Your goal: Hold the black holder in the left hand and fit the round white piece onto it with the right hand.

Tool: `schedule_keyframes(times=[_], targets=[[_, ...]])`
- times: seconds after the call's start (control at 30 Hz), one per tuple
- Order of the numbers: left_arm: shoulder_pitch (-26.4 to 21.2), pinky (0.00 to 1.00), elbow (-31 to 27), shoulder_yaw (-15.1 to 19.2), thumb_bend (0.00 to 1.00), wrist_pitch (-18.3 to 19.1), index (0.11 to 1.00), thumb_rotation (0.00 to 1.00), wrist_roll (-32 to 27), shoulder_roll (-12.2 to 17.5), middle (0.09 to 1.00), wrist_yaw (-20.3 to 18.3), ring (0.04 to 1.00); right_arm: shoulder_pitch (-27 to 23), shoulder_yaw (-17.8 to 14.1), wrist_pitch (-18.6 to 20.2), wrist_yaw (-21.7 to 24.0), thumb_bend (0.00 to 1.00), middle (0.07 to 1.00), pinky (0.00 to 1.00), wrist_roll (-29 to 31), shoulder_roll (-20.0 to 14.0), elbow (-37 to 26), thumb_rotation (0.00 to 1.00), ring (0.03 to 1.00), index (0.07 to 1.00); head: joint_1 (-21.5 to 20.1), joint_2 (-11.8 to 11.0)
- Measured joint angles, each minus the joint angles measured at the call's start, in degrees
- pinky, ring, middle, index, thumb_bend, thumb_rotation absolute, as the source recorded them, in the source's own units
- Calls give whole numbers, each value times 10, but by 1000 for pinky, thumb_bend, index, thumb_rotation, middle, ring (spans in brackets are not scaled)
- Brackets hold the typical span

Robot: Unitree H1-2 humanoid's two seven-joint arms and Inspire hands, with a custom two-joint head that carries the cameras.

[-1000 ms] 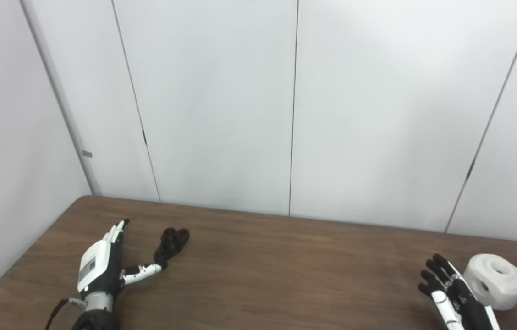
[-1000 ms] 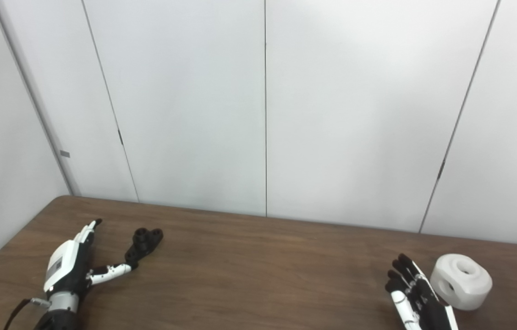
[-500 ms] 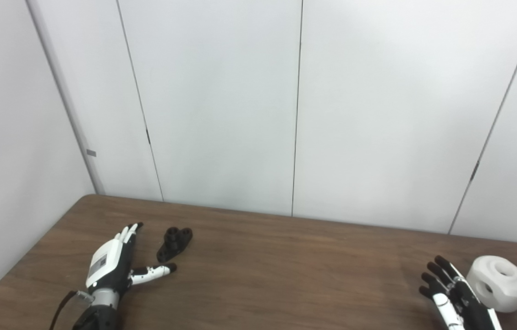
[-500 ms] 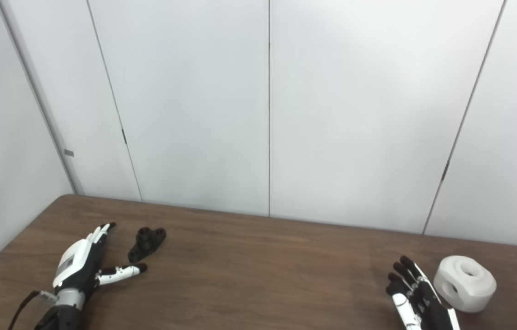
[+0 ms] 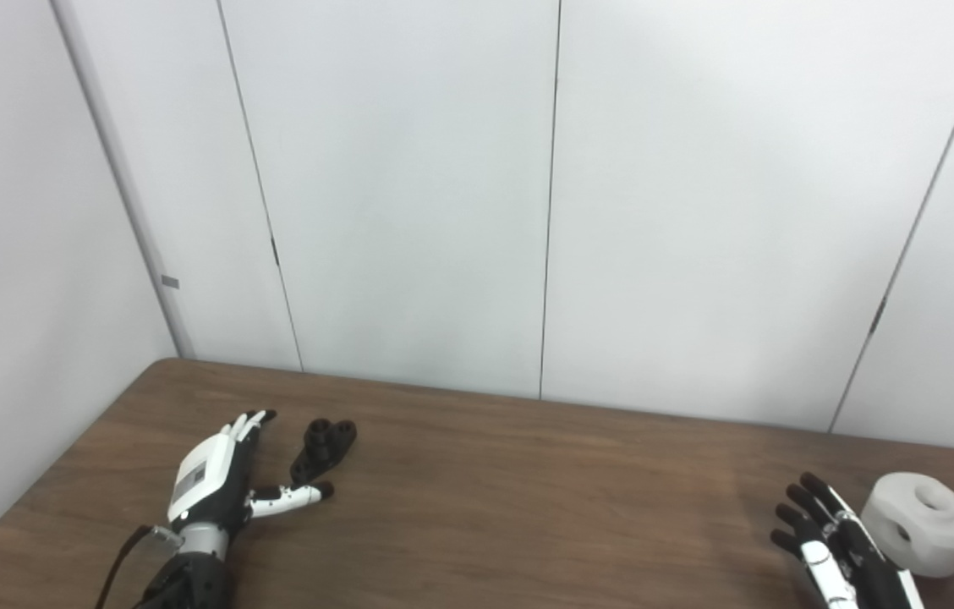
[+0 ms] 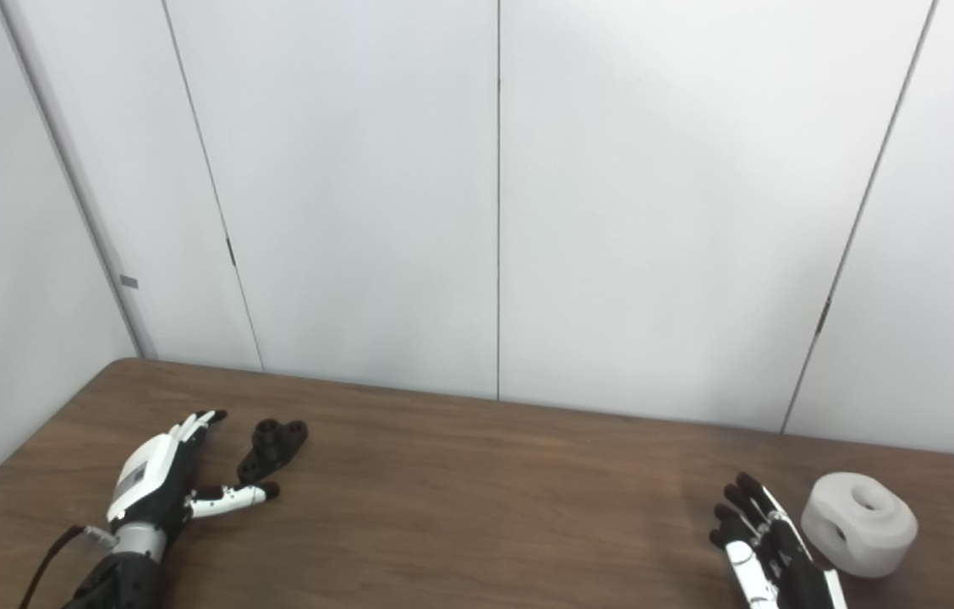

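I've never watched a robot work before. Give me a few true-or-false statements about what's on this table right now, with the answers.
1. The left hand is holding the black holder. False: the hand is open, and the holder lies on the table between its fingers and thumb.
2. The round white piece sits by the right hand. True.
3. The white piece is already fitted onto the holder. False: they lie at opposite ends of the table.
4. The right hand is open, holding nothing. True.
5. The table is brown wood grain. True.
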Motion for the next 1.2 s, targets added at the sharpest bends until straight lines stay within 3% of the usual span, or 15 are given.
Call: schedule_keyframes(times=[0.23, 0.77, 1.2], targets=[[-9, 899, 11, -6, 1000, -19, 863, 363, -1, -1, 939, 11, 961, 0, 0, 0, 0, 352, 857, 770, 1, 3, -1, 540, 834, 859, -5, 1], [-10, 907, 9, -27, 1000, -20, 818, 327, 0, -4, 902, 13, 938, 1, 2, 0, 0, 346, 865, 771, -1, 7, -2, 538, 836, 868, -15, 6], [-12, 653, 25, -20, 950, -64, 696, 220, -2, -17, 721, 54, 716, 2, 2, 4, 0, 348, 864, 780, 1, 8, -4, 562, 840, 866, -14, 9]])
